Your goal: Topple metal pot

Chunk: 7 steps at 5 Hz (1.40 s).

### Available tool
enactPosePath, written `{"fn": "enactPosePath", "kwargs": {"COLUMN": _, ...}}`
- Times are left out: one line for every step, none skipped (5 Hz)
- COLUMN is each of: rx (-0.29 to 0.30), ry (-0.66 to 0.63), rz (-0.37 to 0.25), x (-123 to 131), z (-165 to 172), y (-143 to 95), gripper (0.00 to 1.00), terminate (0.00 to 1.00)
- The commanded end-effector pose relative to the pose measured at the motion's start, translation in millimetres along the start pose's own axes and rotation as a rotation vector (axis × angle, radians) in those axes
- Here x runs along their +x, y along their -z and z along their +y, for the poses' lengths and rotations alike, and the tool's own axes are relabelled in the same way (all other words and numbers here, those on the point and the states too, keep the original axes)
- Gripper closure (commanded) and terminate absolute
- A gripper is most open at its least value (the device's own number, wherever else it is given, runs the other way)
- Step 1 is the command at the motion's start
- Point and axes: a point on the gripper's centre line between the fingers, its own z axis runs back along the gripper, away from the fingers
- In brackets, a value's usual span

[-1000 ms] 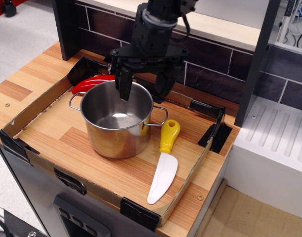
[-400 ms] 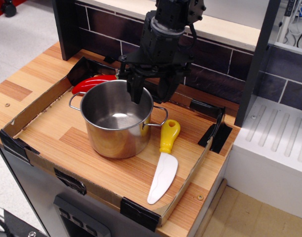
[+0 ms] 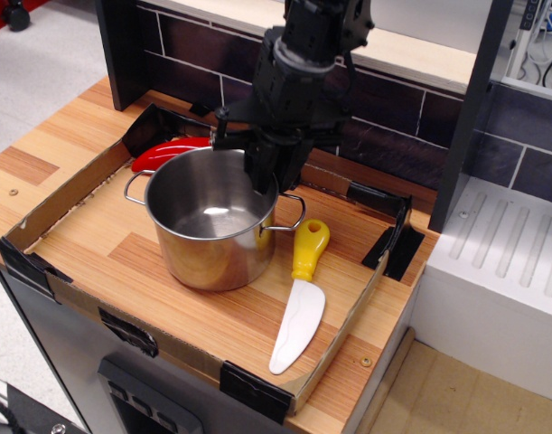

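Note:
The metal pot [image 3: 210, 246] stands upright in the middle of a shallow cardboard tray [image 3: 66, 195]; it is shiny steel, has no lid, and has a wire loop handle on each side. My black gripper [image 3: 267, 177] comes down from above at the pot's back right rim. Its fingers [image 3: 260, 174] are drawn together at the rim wall, one inside the pot and one just outside, and appear shut on the rim. The fingertips are partly hidden by the pot wall.
A toy knife [image 3: 298, 306] with a yellow handle and white blade lies right of the pot. A red toy pepper [image 3: 165, 152] lies behind the pot at the left. A dark tiled wall [image 3: 393, 127] runs behind the tray. A white drainer [image 3: 501, 253] is at the right.
The gripper stayed over the pot's back right rim, lowered slightly, and its fingers closed from wide apart onto the rim. The pot has barely shifted and stays upright.

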Motion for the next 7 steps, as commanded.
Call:
{"fn": "enactPosePath", "kwargs": {"rx": -0.037, "ry": 0.012, "rz": -0.054, "x": 5.4, "z": -0.1, "y": -9.1, "gripper": 1.0, "terminate": 0.0}}
{"fn": "enactPosePath", "kwargs": {"rx": -0.119, "ry": 0.016, "rz": -0.096, "x": 11.7, "z": 12.7, "y": -27.7, "gripper": 1.0, "terminate": 0.0}}
{"fn": "enactPosePath", "kwargs": {"rx": -0.192, "ry": 0.008, "rz": -0.174, "x": 19.7, "z": 24.5, "y": -41.7, "gripper": 1.0, "terminate": 0.0}}
{"fn": "enactPosePath", "kwargs": {"rx": -0.248, "ry": -0.011, "rz": -0.233, "x": 28.2, "z": 35.5, "y": -53.6, "gripper": 1.0, "terminate": 0.0}}
{"fn": "enactPosePath", "kwargs": {"rx": -0.338, "ry": -0.061, "rz": -0.37, "x": 42.8, "z": 44.3, "y": -60.3, "gripper": 1.0, "terminate": 0.0}}
{"fn": "enactPosePath", "kwargs": {"rx": -0.406, "ry": -0.09, "rz": -0.552, "x": 44.0, "z": 44.0, "y": -55.4, "gripper": 1.0, "terminate": 0.0}}
{"fn": "enactPosePath", "kwargs": {"rx": -0.449, "ry": -0.093, "rz": -0.651, "x": 38.9, "z": 42.2, "y": -49.6, "gripper": 1.0, "terminate": 0.0}}
